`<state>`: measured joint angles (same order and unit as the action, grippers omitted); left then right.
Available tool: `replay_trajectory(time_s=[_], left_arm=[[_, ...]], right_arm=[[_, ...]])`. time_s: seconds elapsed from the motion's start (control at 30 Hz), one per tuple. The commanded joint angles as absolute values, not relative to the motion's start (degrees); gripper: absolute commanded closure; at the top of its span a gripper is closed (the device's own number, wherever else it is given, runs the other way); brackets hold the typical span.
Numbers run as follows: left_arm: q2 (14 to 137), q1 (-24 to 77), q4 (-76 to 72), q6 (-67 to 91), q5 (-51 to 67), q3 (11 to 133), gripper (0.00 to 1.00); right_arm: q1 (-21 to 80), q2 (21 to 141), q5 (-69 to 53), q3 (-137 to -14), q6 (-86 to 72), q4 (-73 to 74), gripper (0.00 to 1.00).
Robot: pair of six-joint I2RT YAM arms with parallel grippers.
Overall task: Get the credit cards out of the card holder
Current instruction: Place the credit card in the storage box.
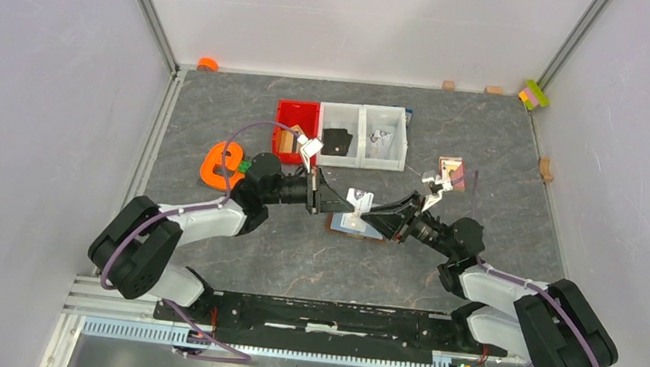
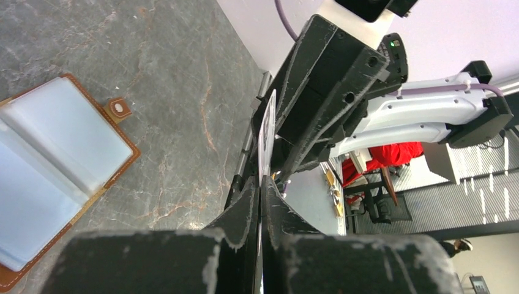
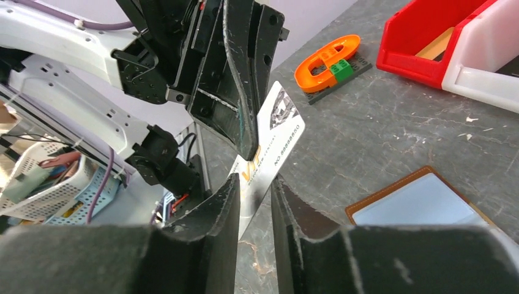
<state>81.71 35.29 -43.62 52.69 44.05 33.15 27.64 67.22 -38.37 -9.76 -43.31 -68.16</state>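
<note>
Credit card is up in the air above the card holder, not touching it. Left gripper is clamped on the card, which sits edge-on between its fingers. Right gripper faces it from the holder's other side with its jaws slightly apart. The card's lower end is in that gap with its face tilted to the pads; can't tell if either pad touches. Holder lies flat on the table, unfolded, pale lining up, snap tab sticking out at one side. Red bin is well beyond the holder, toward the back wall.
</note>
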Motion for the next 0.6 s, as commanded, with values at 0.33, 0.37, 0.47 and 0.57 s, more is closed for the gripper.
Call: replay_trajectory(time_s=[0.33,0.37,0.47,0.57], left_arm=[[74.34,35.95,-34.56,43.67,36.77,34.38,0.6],[73.16,35.95,-32.62,42.62,34.86,34.48,0.54],[69.4,35.95,-24.95,39.23,27.48,34.49,0.41],[65.31,35.96,-14.49,36.53,16.5,35.21,0.37]], right_arm=[[27.7,68.77,-38.49,-9.91,-45.91,-73.94,1.0],[27.6,68.74,-38.12,-10.31,-45.23,-72.24,1.0],[27.14,68.26,-35.17,-11.83,-41.84,-63.47,1.0],[26.73,66.99,-29.29,-15.21,-35.64,-48.93,1.0]])
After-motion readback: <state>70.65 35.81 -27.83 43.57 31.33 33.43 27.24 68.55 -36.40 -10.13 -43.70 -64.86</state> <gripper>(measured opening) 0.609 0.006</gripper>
